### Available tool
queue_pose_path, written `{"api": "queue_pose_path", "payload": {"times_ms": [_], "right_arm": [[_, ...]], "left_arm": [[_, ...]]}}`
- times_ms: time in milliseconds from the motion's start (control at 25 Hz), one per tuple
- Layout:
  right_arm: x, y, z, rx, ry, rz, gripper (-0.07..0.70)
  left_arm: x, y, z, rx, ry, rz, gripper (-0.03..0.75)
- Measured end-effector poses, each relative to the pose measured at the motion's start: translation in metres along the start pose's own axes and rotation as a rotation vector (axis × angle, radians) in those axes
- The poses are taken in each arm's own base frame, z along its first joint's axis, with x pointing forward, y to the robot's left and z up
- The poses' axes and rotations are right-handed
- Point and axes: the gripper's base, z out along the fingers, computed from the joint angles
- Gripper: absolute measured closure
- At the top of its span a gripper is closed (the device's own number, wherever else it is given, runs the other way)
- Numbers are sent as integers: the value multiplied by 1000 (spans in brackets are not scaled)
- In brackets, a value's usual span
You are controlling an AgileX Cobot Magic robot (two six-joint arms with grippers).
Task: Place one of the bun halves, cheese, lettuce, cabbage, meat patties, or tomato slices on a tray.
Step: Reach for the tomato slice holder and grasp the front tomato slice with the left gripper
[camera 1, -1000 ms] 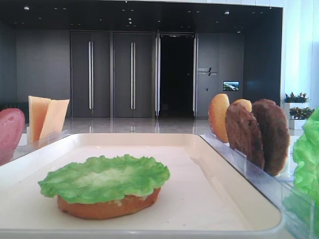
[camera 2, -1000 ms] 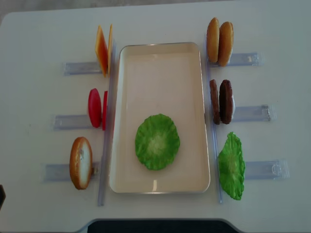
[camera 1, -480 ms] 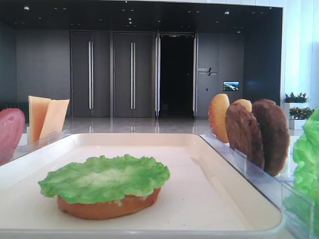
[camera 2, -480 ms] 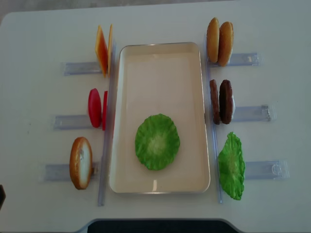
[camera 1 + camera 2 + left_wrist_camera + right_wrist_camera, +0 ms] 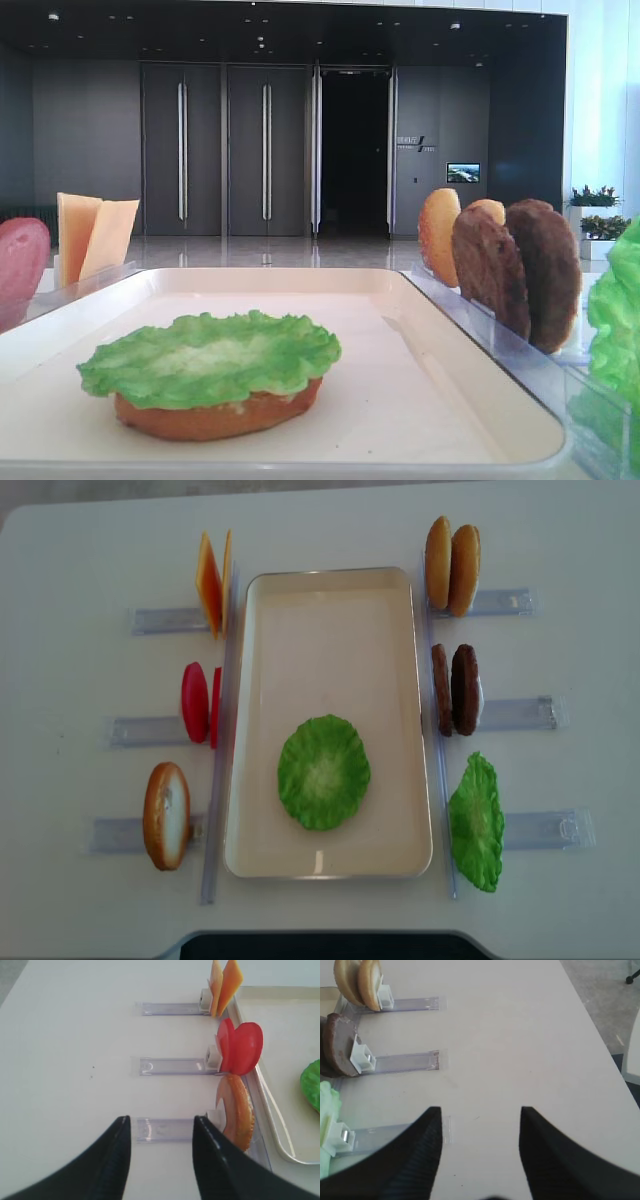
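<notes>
Red, smooth tomato slices [image 5: 240, 1048] standing edge-up beside the cream-white rectangular tray [image 5: 330, 860] could topple or slip from the spread, empty left gripper [image 5: 159, 1147]; the right gripper [image 5: 480, 1147] also gapes empty.

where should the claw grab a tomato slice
Probably by its top edge, coming down from above. The tomato slices stand on edge in a clear rack left of the tray, so the rounded rim is free on top. The claw fingers should pinch across the outer slice's flat faces, though the gap to its neighbour looks narrow.
</notes>
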Motion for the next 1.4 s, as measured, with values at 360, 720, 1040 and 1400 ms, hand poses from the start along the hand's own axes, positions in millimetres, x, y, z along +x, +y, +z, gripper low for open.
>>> {"api": "queue_pose_path", "payload": {"times_ms": [360, 720, 1040, 1400], "right_arm": [[0, 0, 0, 0, 0, 0, 264], [0, 0, 0, 0, 0, 0, 264], [0, 0, 0, 0, 0, 0, 264], [0, 0, 0, 0, 0, 0, 265]], "left_arm": [[-25, -3, 21, -10, 132, -40, 356], [-72, -8, 64, -18, 298, -25, 357], [-106, -16, 115, -6, 442, -30, 357], [-142, -25, 184, 0, 569, -37, 357]]}}
